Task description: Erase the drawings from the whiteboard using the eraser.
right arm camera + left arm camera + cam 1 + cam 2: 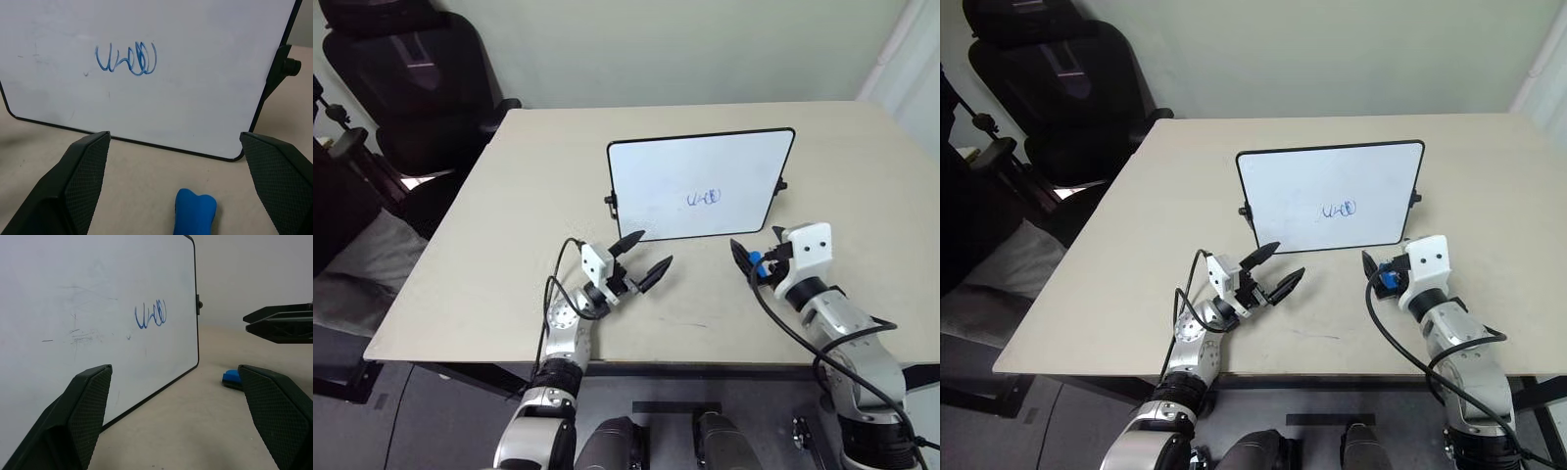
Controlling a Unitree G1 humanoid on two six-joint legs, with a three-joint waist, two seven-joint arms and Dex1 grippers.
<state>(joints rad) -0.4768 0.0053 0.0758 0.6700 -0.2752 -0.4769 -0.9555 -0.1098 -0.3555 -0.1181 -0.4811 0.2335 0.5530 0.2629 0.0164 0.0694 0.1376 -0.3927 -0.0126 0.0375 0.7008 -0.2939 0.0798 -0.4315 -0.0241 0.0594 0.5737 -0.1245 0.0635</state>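
wall: plain pale green wall [685, 49] behind the tabletop
tabletop: light beige tabletop [489, 255], matte
chair: black office chair [421, 78] at the far left corner
floor: grey floor [411, 421]

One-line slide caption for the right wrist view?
Open right tool over the blue eraser lying on the table before the whiteboard and its scribble.

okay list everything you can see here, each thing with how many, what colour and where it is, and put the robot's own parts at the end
whiteboard: one, white with thin black frame, propped upright mid-table, facing the robot
drawings: one small scribble of loops, blue, lower middle of the board
eraser: one, bright blue, lying on the table before the board's right end, below the open fingers of the right hand
table: one, beige, under everything
chair: one, black, off the table's far left corner
left hand: one, black fingers, open, near the board's left lower corner
right hand: one, black fingers, white housing, open above the eraser
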